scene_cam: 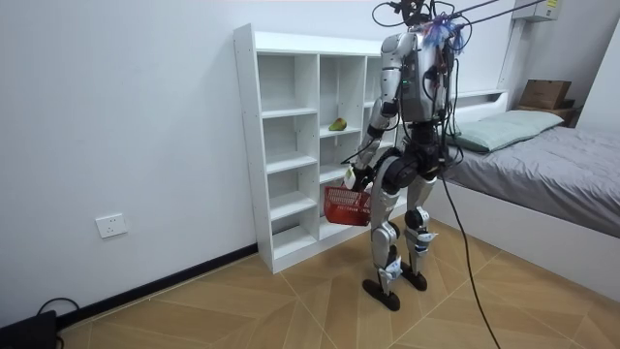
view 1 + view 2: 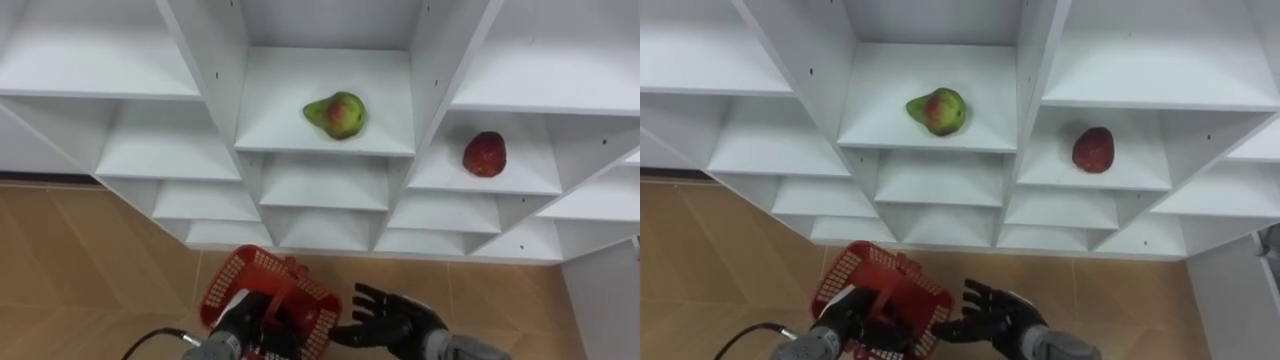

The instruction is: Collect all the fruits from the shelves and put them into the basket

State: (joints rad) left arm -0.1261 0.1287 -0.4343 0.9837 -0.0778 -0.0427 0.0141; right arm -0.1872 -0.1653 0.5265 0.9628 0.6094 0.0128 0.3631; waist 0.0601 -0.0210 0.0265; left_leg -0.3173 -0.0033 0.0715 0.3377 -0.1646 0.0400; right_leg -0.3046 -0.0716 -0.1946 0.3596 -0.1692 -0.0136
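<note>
left robot hand [image 2: 243,320] curled round handle of red basket [image 2: 228,280], right robot hand [image 2: 395,318] spread open beside it

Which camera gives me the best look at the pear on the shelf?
The left eye view: the pear lies whole and near centre on its white shelf. The right eye view shows it equally whole, further left. The room view shows it small, far off.
</note>
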